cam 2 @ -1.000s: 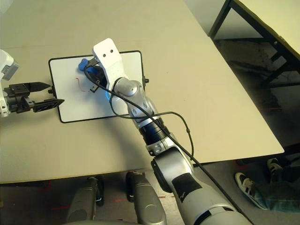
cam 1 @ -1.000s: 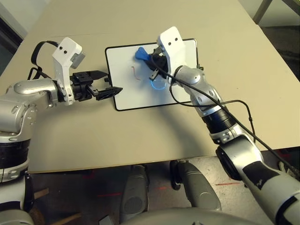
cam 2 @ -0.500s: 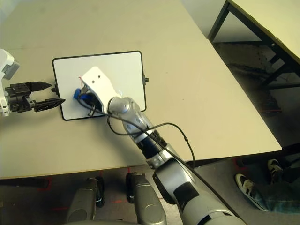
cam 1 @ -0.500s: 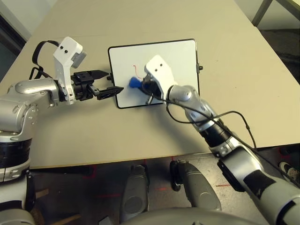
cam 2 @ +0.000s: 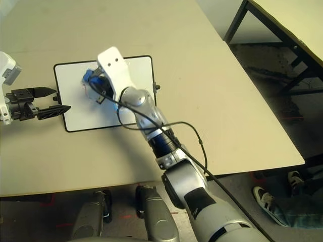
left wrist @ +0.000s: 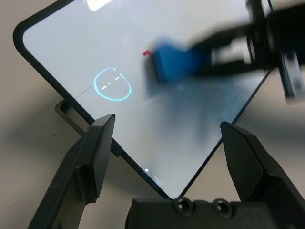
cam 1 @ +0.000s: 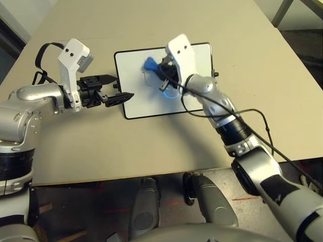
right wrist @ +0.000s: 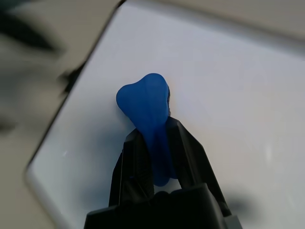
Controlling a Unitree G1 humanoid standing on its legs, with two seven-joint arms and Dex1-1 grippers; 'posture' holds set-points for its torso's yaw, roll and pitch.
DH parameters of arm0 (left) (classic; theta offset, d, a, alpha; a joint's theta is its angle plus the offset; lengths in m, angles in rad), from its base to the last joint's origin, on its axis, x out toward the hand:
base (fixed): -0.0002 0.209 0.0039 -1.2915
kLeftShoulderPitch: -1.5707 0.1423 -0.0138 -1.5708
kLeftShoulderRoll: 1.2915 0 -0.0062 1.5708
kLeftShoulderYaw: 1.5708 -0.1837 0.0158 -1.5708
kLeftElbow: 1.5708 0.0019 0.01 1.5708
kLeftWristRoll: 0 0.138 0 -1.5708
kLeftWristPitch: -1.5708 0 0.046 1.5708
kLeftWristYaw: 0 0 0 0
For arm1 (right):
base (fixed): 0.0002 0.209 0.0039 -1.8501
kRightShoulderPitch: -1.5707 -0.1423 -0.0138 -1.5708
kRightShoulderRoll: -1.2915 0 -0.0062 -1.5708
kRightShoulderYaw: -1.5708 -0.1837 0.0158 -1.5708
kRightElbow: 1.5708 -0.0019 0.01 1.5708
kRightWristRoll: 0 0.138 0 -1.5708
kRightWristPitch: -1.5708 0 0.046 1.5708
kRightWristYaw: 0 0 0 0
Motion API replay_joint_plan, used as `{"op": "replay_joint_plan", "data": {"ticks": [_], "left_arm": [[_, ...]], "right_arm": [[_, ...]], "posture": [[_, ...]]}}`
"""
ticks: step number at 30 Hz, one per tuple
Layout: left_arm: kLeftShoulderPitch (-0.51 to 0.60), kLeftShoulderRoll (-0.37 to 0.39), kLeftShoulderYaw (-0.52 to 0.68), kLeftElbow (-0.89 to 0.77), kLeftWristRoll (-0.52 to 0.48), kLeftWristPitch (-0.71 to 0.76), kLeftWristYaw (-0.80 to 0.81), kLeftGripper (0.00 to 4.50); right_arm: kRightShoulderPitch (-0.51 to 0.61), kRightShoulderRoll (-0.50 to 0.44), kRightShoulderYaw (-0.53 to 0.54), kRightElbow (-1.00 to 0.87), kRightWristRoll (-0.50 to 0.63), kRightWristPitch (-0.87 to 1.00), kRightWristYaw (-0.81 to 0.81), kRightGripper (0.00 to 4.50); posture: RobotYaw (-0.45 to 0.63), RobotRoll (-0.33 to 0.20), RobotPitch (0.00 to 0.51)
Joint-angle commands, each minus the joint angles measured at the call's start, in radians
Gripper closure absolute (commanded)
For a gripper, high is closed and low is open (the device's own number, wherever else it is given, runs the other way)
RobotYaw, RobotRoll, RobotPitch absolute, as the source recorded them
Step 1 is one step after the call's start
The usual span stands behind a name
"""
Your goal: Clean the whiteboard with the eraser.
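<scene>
While my right tool (right wrist: 155, 143) clamps the blue eraser (right wrist: 145, 107), I see it pressed on the whiteboard (cam 1: 197, 96) near its far left part. The whiteboard lies flat on the bench (cam 1: 151, 146). My left tool (left wrist: 167, 148) hangs open at the board's left edge.

Bright blue eraser (right wrist: 148, 114); white whiteboard (cam 1: 197, 96) with thin black frame; plain beige surface (cam 1: 151, 146); black pincer fingers (left wrist: 90, 162).
</scene>
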Motion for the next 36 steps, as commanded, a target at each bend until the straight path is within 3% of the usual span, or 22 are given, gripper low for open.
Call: {"op": "replay_joint_plan", "data": {"ticks": [1, 13, 18, 25, 30, 36], "left_arm": [[0.003, 0.017, 0.004, 0.000, 0.006, 0.009, -0.003, 0.00], [0.009, 0.014, 0.009, -0.011, 0.000, 0.016, 0.005, 0.00], [0.018, 0.024, 0.018, -0.007, 0.002, 0.015, 0.004, 0.00], [0.026, 0.055, 0.033, 0.030, 0.018, -0.004, -0.004, 0.00], [0.031, 0.053, 0.035, 0.045, 0.023, -0.020, -0.005, 0.00], [0.037, 0.047, 0.034, 0.058, 0.023, -0.035, -0.010, 0.00]], "right_arm": [[0.023, -0.015, 0.027, 0.039, -0.025, 0.047, 0.008, 3.88], [-0.225, 0.056, -0.146, 0.219, 0.027, -0.105, -0.125, 3.89], [-0.186, 0.075, -0.078, 0.185, 0.016, -0.064, -0.054, 3.90], [-0.078, 0.005, 0.095, 0.054, -0.062, 0.075, 0.074, 3.90], [-0.119, -0.013, 0.110, 0.077, -0.097, 0.093, 0.073, 3.90], [-0.259, 0.016, 0.034, 0.202, -0.083, 0.018, -0.001, 3.90]], "posture": [[0.00, 0.000, 0.196], [0.00, 0.000, 0.195], [0.00, 0.000, 0.197], [0.00, 0.000, 0.196], [-0.01, 0.000, 0.197], [-0.01, 0.000, 0.197]]}}
